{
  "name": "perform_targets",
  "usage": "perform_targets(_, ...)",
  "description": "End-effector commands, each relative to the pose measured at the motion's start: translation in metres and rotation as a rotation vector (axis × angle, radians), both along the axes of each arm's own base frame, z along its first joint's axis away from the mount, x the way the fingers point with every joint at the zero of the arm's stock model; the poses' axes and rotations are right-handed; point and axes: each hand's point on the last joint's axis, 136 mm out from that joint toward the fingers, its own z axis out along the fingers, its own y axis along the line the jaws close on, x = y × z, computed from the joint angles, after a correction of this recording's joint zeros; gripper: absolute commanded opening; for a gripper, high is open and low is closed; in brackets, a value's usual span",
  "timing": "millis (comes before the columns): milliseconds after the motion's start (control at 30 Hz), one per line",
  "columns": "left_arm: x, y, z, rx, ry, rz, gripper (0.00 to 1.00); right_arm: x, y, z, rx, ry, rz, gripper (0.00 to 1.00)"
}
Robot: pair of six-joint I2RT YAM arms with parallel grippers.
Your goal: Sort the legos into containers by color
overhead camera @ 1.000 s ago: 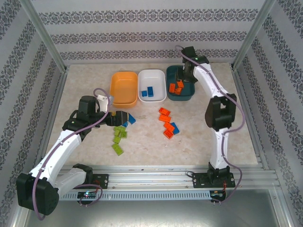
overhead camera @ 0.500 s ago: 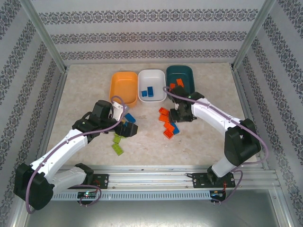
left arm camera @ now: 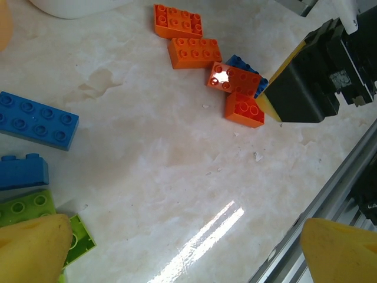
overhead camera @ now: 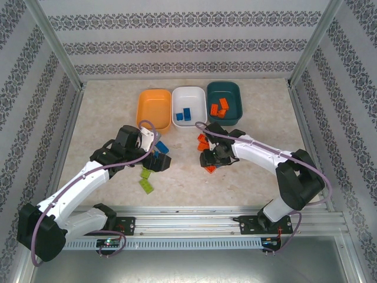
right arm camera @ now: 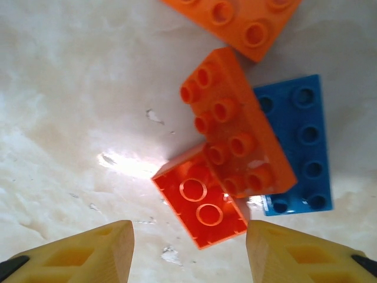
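Two yellow fingers of the right end effector [right arm camera: 188, 250] are hanging partly open and empty just above a small orange brick [right arm camera: 200, 211], which is lying on the tabletop [overhead camera: 253, 177] in front of the teal tub [overhead camera: 234, 94]. A longer orange brick [right arm camera: 235, 130] is overlapping it and a blue brick [right arm camera: 297, 147]. The small brick's long axis is running diagonally, so turning the wrist to pinch its short sides looks wise. The left end effector [left arm camera: 188, 247] is gaping wide, empty, above green bricks [left arm camera: 26, 209].

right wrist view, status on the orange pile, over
Right gripper open, low over small orange brick. Left gripper open, empty. Long orange brick crowds it, partly over blue brick.
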Motion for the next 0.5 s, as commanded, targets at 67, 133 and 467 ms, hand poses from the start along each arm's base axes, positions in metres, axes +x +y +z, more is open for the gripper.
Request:
perform_targets(67, -0.001, -0.002, 0.009, 0.011, -0.023, -0.020, 1.00, -0.004, 0.006, -0.012, 0.008, 0.027, -0.006, 0.53)
perform_targets(133, 0.000, -0.002, 0.009, 0.013, -0.026, -0.017, 1.00, -0.003, 0.009, -0.013, 0.013, 0.028, -0.002, 0.53)
perform_targets(467, 0.000, -0.001, 0.009, 0.018, -0.027, -0.015, 1.00, -0.005, 0.003, -0.029, -0.075, 0.037, 0.024, 0.53)
